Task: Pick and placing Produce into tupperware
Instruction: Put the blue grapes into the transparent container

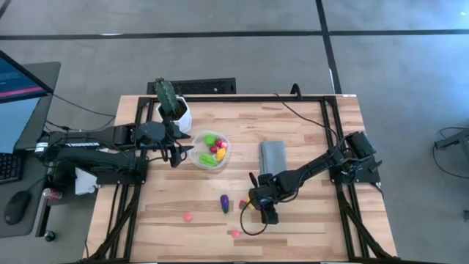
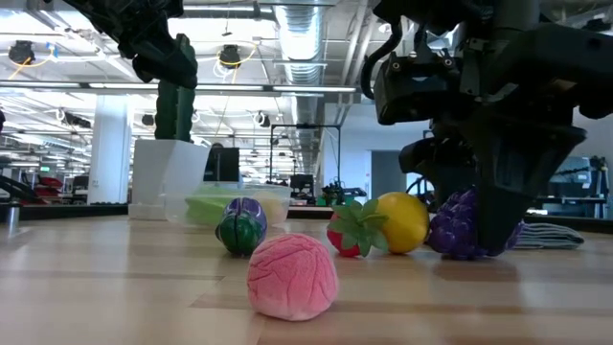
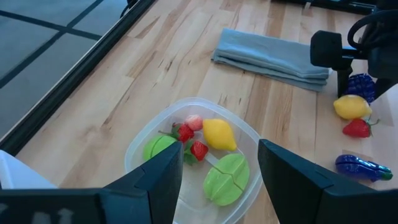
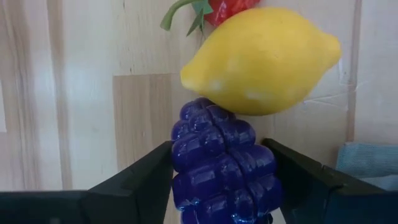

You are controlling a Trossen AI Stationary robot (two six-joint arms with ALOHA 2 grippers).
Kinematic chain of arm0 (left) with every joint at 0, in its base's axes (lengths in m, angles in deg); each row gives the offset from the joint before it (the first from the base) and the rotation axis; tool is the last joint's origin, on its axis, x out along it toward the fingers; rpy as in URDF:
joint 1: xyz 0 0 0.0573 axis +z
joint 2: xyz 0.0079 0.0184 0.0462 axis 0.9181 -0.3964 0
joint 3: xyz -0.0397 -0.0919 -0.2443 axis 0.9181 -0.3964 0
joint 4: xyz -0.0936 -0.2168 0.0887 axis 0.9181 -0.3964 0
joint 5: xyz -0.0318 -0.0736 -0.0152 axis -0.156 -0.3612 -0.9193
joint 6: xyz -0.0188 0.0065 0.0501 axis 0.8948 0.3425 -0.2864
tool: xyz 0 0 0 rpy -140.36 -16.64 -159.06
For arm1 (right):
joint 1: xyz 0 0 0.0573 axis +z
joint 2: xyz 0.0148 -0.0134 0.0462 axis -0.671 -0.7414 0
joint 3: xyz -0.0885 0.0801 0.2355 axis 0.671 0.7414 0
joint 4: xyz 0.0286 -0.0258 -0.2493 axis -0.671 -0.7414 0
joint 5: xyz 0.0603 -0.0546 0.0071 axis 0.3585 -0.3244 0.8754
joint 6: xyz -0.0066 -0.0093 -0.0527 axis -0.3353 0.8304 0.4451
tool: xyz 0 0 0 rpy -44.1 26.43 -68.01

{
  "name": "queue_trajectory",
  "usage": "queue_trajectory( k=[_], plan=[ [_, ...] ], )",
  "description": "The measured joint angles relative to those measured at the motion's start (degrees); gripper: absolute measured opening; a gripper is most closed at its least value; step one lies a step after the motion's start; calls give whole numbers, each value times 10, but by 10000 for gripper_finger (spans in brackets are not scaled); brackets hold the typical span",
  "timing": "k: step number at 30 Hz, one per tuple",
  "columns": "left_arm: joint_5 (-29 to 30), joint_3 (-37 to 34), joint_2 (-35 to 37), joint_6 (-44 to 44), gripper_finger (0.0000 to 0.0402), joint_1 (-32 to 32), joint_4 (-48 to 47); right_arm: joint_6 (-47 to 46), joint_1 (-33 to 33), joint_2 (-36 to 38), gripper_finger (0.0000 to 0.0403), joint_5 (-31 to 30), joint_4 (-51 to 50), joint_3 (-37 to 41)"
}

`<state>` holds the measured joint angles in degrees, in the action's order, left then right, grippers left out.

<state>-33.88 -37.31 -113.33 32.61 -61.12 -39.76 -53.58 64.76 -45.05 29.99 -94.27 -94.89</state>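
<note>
The right gripper (image 4: pixel 221 168) is down at the table with its fingers either side of the purple grapes (image 4: pixel 221 165), flanking them for a lift; whether they are pinching, the views don't settle. The lemon (image 4: pixel 261 59) sits touching the grapes. The left gripper (image 3: pixel 221 168) hovers part-open and empty over the tupperware (image 1: pixel 209 150), which already holds several pieces.

Right wrist view: purple grape bunch (image 4: pixel 222 165) cut off at bottom edge, red strawberry (image 4: pixel 225 9) cut off at top, grey cloth (image 4: pixel 368 163) clipped at right edge. Low view: right end effector (image 2: pixel 493 225) covers part of the grapes; whether its fingers touch them can't be told. Tupperware (image 2: pixel 247 201) is partly hidden behind a purple-green toy (image 2: pixel 240 226). High view: produce under the right end effector is too small to name, possibly lemon and strawberry. Monitor (image 1: pixel 18 95) is cut off at left.
</note>
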Motion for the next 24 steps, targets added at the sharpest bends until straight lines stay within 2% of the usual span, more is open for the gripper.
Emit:
queue_trajectory(
  k=[24],
  plan=[
    [0,0,0,0,199,0,0,-10,1,13,255,13,0,3]
  ],
)
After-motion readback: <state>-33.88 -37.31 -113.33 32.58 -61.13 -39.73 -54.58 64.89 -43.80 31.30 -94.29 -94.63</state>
